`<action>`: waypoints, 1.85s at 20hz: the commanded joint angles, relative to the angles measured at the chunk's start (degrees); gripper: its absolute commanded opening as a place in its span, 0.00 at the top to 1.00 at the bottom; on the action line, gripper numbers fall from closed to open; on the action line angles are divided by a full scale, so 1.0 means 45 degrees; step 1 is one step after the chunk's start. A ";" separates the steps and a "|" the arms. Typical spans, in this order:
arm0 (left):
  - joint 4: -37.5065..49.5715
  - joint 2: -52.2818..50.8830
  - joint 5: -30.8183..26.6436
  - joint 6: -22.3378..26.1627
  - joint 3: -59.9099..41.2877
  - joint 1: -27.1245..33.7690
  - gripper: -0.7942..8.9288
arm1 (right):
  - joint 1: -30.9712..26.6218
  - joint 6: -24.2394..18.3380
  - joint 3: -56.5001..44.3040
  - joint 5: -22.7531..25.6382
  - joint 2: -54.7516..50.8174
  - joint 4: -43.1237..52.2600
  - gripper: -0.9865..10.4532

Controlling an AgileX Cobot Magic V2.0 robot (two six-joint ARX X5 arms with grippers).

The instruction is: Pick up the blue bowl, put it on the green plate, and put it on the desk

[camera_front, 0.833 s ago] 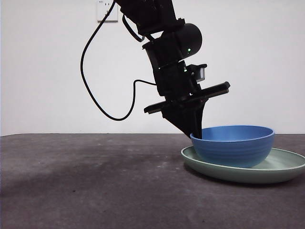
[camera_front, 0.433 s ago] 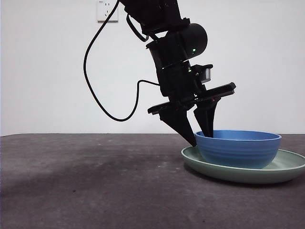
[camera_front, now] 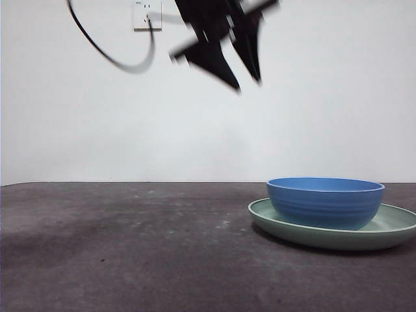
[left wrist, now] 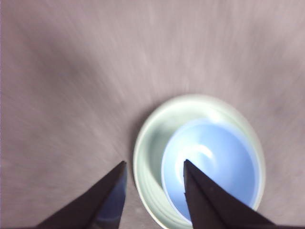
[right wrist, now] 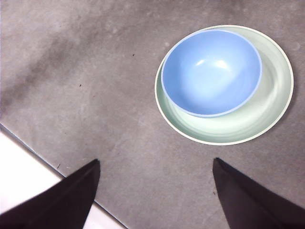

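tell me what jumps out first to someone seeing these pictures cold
The blue bowl sitting inside the green plate at the right of the dark desk, off-centre toward the plate's rim. Next, the blurred left end effector high above the desk, jaws apart and empty. The right end effector waits wide open, well clear.

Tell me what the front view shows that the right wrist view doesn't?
Only the front view shows the white wall, a wall socket, a cable and the left pincer high above the desk. Only the right wrist view shows the right pincer, open, and clear of the bowl. Both show the bowl sitting on the plate, on the desk.
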 commanded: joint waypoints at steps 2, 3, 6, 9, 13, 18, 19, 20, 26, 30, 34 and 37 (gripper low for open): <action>-0.0510 -0.1418 0.0015 0.0131 0.0330 0.0233 0.72 | 0.0044 0.0102 0.0238 0.0049 0.0087 0.0126 0.58; -0.0690 -0.1967 0.0015 0.0219 0.0238 0.0374 0.72 | 0.0044 0.0107 0.0238 0.0053 0.0087 0.0126 0.58; -0.1005 -0.3487 0.0015 0.0471 -0.0525 0.0738 0.72 | 0.0044 0.0102 0.0238 0.0058 0.0087 0.0126 0.58; -0.0515 -0.5401 0.0015 0.0568 -0.2754 0.1151 0.72 | 0.0044 0.0102 0.0238 0.0053 0.0087 0.0131 0.58; 0.0369 -0.8364 0.0559 0.0899 -0.6640 0.1467 0.72 | 0.0044 0.0102 0.0238 0.0053 0.0087 0.0126 0.58; 0.1268 -1.1312 0.2001 0.1025 -1.0491 0.1501 0.72 | 0.0044 0.0102 0.0238 0.0053 0.0087 0.0117 0.58; 0.1486 -1.1778 0.2589 0.1025 -1.1157 0.1501 0.72 | 0.0044 0.0102 0.0238 0.0053 0.0087 0.0117 0.58; 0.1647 -1.2191 0.3084 0.1025 -1.1759 0.1501 0.72 | 0.0044 0.0102 0.0238 0.0053 0.0087 0.0121 0.58; 0.1724 -1.3051 0.4051 0.1035 -1.3440 0.1501 0.72 | 0.0044 0.0107 0.0238 0.0049 0.0102 0.0112 0.58; 0.1831 -1.3041 0.4163 0.1030 -1.3440 0.1486 0.72 | 0.0044 0.0112 0.0233 0.0053 0.0102 0.0112 0.58; 0.1826 -1.3041 0.4158 0.1039 -1.3440 0.1486 0.72 | 0.0044 0.0228 0.0238 0.0228 0.0102 0.0112 0.58; 0.1826 -1.3041 0.4163 0.1035 -1.3440 0.1486 0.72 | 0.0044 0.0656 0.0228 0.1666 0.0112 0.0126 0.58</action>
